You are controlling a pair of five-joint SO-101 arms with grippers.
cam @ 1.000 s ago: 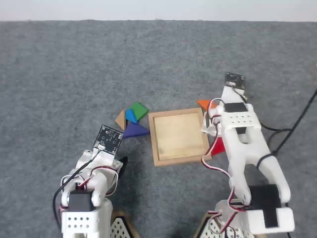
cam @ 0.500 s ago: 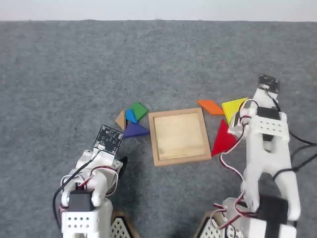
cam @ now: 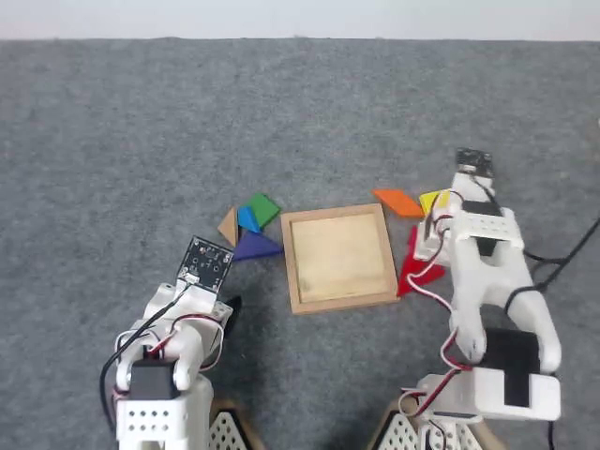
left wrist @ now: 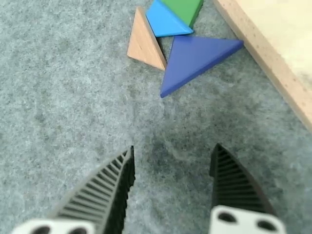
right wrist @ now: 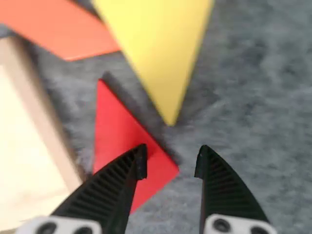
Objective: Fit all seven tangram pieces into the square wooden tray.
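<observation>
The tray (cam: pixel 337 212) sits bare at mid-table, with none of the seven pieces in it yet. Three lie off its right side. The red triangle (cam: pixel 412 270) is at the tray's 3 o'clock, just beside the rim, the orange piece (cam: pixel 397 201) is at about 1 o'clock, and the yellow triangle (cam: pixel 430 200) is just beyond that. The other four bunch at the tray's 9 to 10 o'clock: purple triangle (cam: pixel 255 247), tan triangle (cam: pixel 226 226), blue triangle (cam: pixel 247 219) and green piece (cam: pixel 265 208).

The right gripper (right wrist: pixel 170 163) hangs low over the red triangle's outer edge, its jaws parted a moderate way and holding nothing. The tray-side finger is above the red and the other is above carpet (right wrist: pixel 253 122). So the piece lies toward 9 o'clock of the gripper's centre, between it and the tray. Its long axis runs roughly 12 to 6, alongside the rim, so a grasp probably calls for a small shift toward the tray before closing. The right arm is clearly the nearer one to this piece.

The left gripper (left wrist: pixel 173 156) is spread wide and empty over carpet, with the purple triangle apart from it, toward 1 o'clock in the high view
</observation>
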